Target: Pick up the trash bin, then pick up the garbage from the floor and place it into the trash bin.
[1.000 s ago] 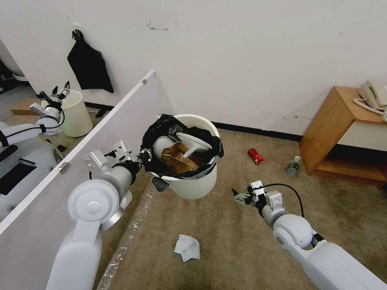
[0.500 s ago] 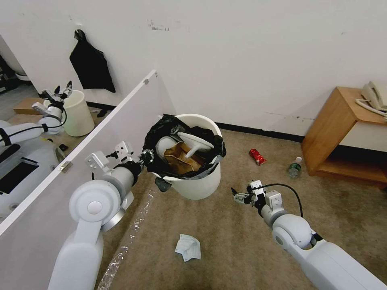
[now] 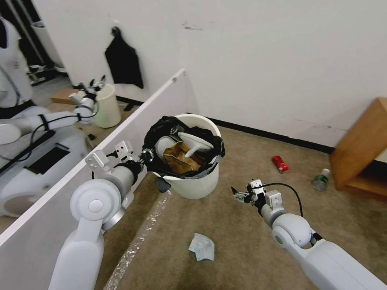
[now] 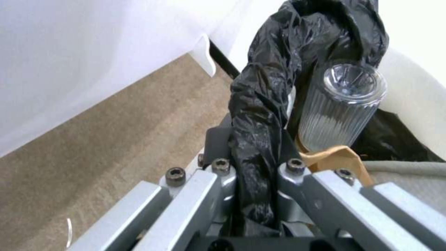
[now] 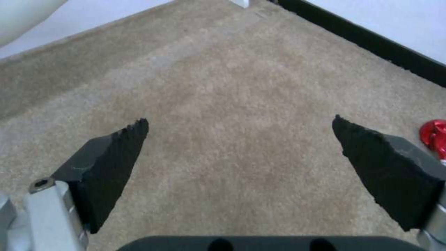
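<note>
Up in the head view, the left tool [image 3: 147, 156] pinches the rim of the round white plastic trash bin with the crinkly black bag [image 3: 193, 183] and holds it above the brown carpet floor [image 3: 225, 241]. A brown paper bag [image 3: 179, 159] sits inside. The right tool [image 3: 234, 195] hangs near the bin with nothing in it. A crumpled white and blue face mask, a red can [image 3: 279, 164] and a small bottle [image 3: 320, 180] lie on the floor.

From the left wrist, the left tool [image 4: 253, 174] is squeezed tight on the black bag [image 4: 260, 122], beside a clear ribbed bottle [image 4: 341, 104].

From the right wrist, the right tool [image 5: 239, 132] is spread wide over bare carpet, and the red can [image 5: 433, 134] is just beside one finger.
</note>
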